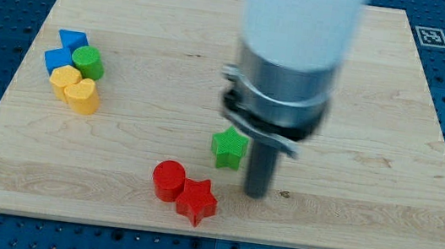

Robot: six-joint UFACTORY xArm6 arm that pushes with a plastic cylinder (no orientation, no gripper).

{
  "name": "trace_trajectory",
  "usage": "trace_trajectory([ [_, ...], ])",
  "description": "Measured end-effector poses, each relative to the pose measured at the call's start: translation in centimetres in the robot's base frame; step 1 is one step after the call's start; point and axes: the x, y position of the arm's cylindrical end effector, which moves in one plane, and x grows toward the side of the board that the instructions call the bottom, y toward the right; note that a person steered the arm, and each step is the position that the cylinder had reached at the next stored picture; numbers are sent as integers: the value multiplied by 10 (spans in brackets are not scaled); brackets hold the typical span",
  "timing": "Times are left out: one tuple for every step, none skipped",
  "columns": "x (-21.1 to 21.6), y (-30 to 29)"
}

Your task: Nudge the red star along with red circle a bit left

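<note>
The red star (197,201) lies near the view's bottom, touching the red circle (169,179) just up and to its left. My tip (256,194) rests on the board to the right of the red star, a short gap away. The green star (229,148) sits just up-left of my tip, above the red pair. The rod hangs from the wide arm body above.
A cluster stands at the view's left: a blue block (72,41), another blue block (59,59), a green circle (88,63), a yellow block (64,81) and a yellow heart (84,96). The wooden board (371,160) sits on a blue perforated table.
</note>
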Motion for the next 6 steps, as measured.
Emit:
trace_trajectory([
  [39, 31],
  [41, 20],
  [41, -24],
  [40, -84],
  [39, -174],
  [19, -185],
])
